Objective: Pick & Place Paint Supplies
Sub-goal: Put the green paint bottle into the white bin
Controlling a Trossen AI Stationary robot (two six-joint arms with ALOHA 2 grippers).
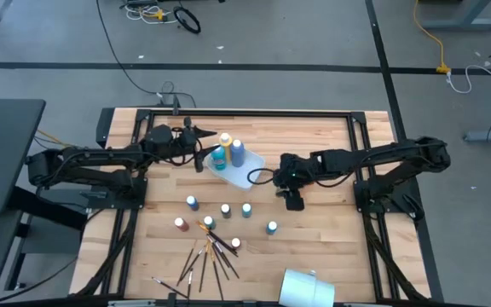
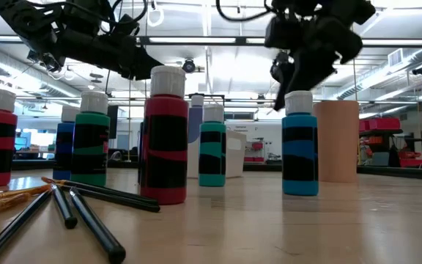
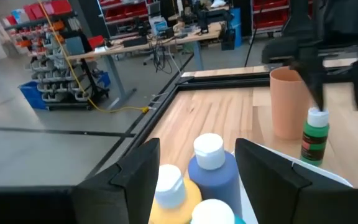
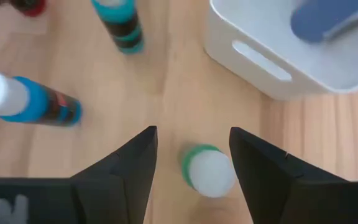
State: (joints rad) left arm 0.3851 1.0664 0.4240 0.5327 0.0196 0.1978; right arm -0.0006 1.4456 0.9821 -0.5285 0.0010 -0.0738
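Pick step: right gripper point(image 4: 191, 162) fingers apart above green bottle point(image 4: 208, 172) beside white bin point(image 4: 253, 62). You lower, clamp. Left gripper point(image 3: 194, 168) apart over bin.

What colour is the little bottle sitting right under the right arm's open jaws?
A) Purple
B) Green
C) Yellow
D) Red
B. In the right wrist view, a white-capped green bottle stands upright on the wood directly below the right gripper, in the gap between its open jaws and beside the white bin.
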